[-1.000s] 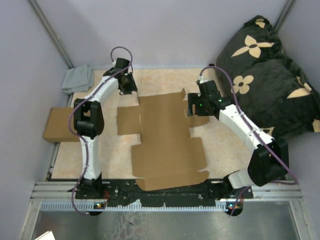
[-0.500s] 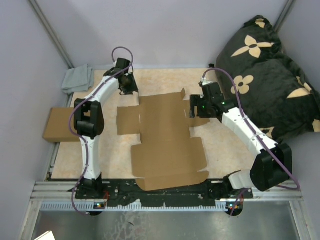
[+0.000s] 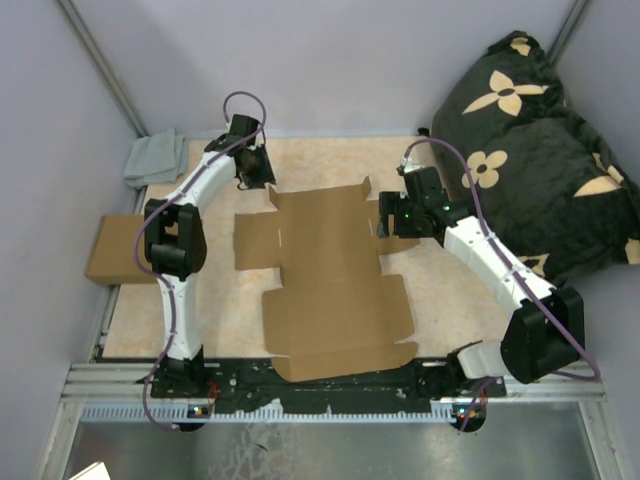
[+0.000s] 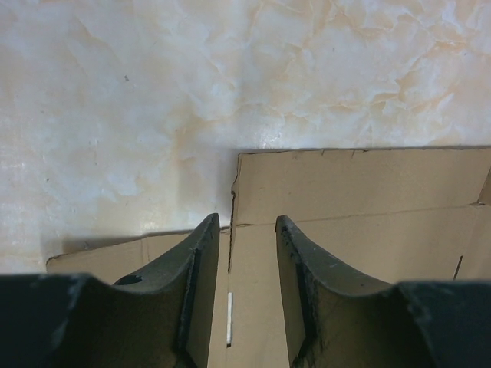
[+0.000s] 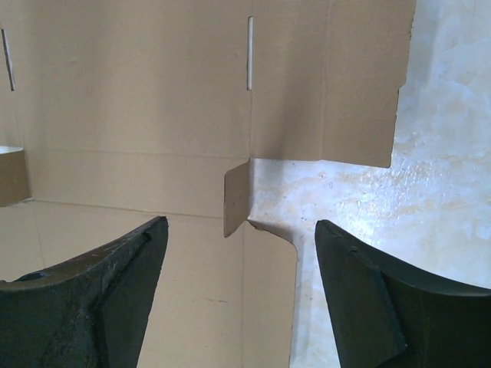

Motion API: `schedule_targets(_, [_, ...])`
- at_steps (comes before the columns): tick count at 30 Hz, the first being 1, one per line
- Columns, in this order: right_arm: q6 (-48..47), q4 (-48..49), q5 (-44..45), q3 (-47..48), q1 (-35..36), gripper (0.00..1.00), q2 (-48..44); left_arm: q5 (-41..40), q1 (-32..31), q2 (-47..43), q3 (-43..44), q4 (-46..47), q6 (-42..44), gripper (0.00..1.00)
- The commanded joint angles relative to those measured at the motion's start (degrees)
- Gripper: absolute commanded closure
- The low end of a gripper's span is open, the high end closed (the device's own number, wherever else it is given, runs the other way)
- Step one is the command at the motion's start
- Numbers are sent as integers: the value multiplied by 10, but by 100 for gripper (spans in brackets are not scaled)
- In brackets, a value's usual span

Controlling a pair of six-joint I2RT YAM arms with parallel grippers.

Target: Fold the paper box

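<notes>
Both sets of jaws apart and empty: left gripper (image 4: pixel 245 222) over the flat paper box's (image 3: pixel 335 285) far-left corner (image 4: pixel 244 159), right gripper (image 5: pixel 242 226), wider, over its far-right flap (image 5: pixel 360 84), long axis running near-to-far between them.

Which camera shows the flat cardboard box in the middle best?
The top view: the whole paper box lies unfolded there. The left wrist view catches only one corner, the right wrist view just part of the main panels, a side flap and two slits.

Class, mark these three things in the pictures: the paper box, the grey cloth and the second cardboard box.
paper box (image 3: pixel 335 290), top view, centre of its flat main panel.
grey cloth (image 3: pixel 155 157), top view, middle of the cloth.
second cardboard box (image 3: pixel 115 250), top view, its top face.
</notes>
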Motion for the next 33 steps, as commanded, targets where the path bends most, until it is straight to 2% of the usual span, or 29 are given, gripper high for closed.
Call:
schedule_targets(1, [-3, 13, -6, 1, -4, 22, -25, 14, -2, 20, 31, -14, 13, 58])
schedule_targets(12, [-3, 3, -15, 10, -4, 22, -26, 7, -2, 69, 69, -29, 26, 59])
schedule_targets(16, [-7, -7, -15, 23, -4, 22, -16, 18, -2, 77, 72, -27, 27, 64])
schedule_targets(18, [-9, -13, -13, 33, -4, 22, -6, 24, -3, 80, 74, -26, 27, 70])
schedule_targets(19, [-10, -16, -11, 40, -4, 22, -1, 26, -3, 80, 74, -26, 28, 81])
schedule_targets(20, [-10, -18, -8, 47, -5, 22, 4, 26, -3, 79, 74, -26, 27, 97])
schedule_targets(22, [-14, -25, -6, 63, -5, 22, 15, 27, -3, 71, 74, -25, 29, 100])
schedule_targets(25, [-20, -40, -6, 99, -7, 22, 37, 29, -3, 42, 70, -26, 34, 100])
schedule_targets(27, [-24, -59, -3, 129, -8, 22, 54, 47, -4, 6, 44, 6, 56, 100])
schedule_targets(33, [-45, -109, -2, 220, -12, 22, 100, 61, -12, -181, -146, 189, 93, 100])
